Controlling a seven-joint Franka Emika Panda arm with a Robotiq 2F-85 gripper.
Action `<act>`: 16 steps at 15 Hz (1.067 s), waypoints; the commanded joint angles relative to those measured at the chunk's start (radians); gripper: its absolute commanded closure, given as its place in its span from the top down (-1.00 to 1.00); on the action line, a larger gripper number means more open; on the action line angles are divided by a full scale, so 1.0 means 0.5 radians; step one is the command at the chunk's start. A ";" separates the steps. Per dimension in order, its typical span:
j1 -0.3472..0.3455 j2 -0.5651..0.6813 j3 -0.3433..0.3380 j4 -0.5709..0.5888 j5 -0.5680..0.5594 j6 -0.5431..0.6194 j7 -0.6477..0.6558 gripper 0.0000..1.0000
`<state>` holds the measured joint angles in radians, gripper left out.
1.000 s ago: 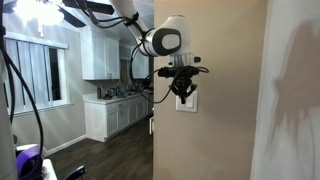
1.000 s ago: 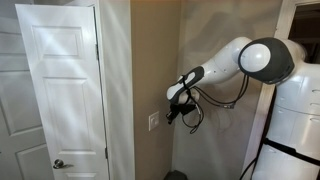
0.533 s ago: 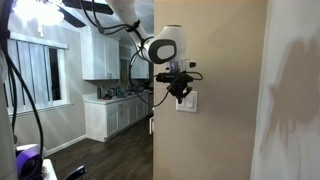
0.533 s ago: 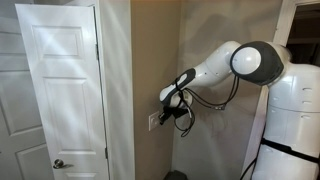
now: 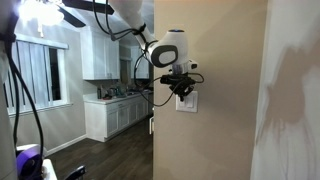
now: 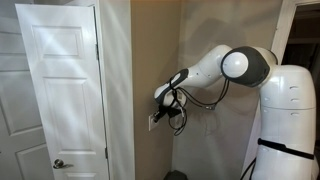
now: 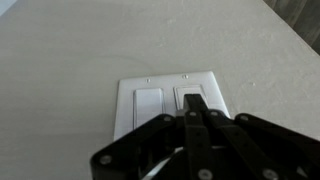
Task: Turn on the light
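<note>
A white double rocker light switch plate (image 7: pixel 168 100) sits on the beige wall. In the wrist view it has a left rocker (image 7: pixel 148 108) and a right rocker (image 7: pixel 197 98). My gripper (image 7: pixel 196 106) is shut, with both fingers together, and its tip rests on the right rocker. In the first exterior view the gripper (image 5: pixel 183 91) (image 6: pixel 160 112) is at the top of the switch plate (image 5: pixel 188 102) (image 6: pixel 153 122), which shows clearly below it; in the second the gripper hides part of the plate.
A white door (image 6: pixel 60 95) stands beside the wall corner. A kitchen with white cabinets (image 5: pixel 102 55) and a window (image 5: pixel 35 75) lies beyond the corner. My white arm (image 6: pixel 245 70) reaches in along the wall.
The gripper has moved closer to the wall and now touches the switch plate. The arm has swung in toward the wall.
</note>
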<state>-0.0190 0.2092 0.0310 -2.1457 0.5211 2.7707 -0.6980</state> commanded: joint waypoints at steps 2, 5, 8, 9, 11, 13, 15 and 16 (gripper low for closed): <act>-0.042 0.103 0.056 0.105 0.131 0.097 -0.153 -1.00; -0.056 0.097 0.071 0.107 0.215 0.102 -0.224 -1.00; -0.028 0.056 0.000 0.075 0.090 -0.006 -0.140 -1.00; -0.013 0.034 -0.041 0.057 -0.005 -0.071 -0.078 -1.00; -0.083 0.016 -0.005 0.044 -0.187 -0.148 0.024 -1.00; -0.100 -0.001 -0.022 0.052 -0.340 -0.273 0.107 -1.00; -0.135 -0.004 -0.005 0.077 -0.395 -0.372 0.130 -1.00; -0.141 0.002 -0.003 0.095 -0.407 -0.402 0.141 -1.00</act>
<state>-0.0639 0.2302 0.0161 -2.1085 0.3623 2.6344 -0.6628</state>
